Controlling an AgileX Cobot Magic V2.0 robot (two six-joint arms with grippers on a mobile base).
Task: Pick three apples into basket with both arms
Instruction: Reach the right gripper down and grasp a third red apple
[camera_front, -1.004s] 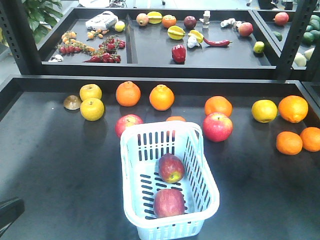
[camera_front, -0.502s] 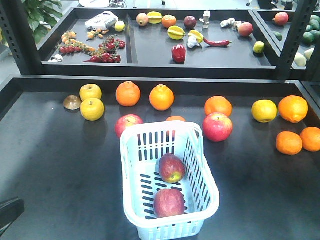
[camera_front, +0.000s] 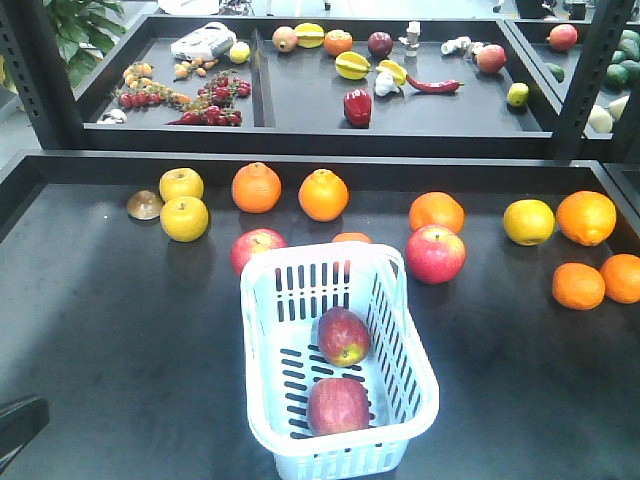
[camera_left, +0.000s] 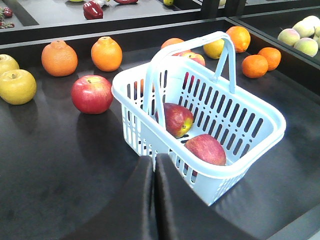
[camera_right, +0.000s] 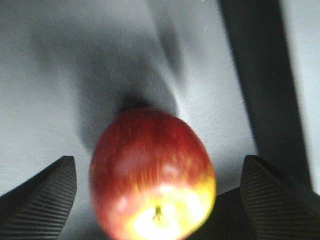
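Front view: bright, even overhead light; we see soft shadows under fruit on the table (camera_front: 120, 330), slight washout at top edge. Left wrist view: sharp, basket (camera_left: 260, 117) rim near-overexposed. Right wrist view: motion blur throughout; apple (camera_right: 152, 175) soft, w/ dark shadow behind it.

Orange (camera_front: 352, 238) behind the basket (camera_front: 262, 400): only its top shows over the far rim. Basket's near end is cut by the bottom edge in the front view. Left arm (camera_front: 18, 422) is just a dark stub at the table's near left corner. Left gripper (camera_left: 154, 200) runs off the bottom edge, fingers pressed together. Right wrist view is blurred; the apple (camera_right: 152, 172) and both fingertips (camera_right: 42, 200) are cut off below. Small items on the back shelf (camera_front: 300, 100) are too small to name.
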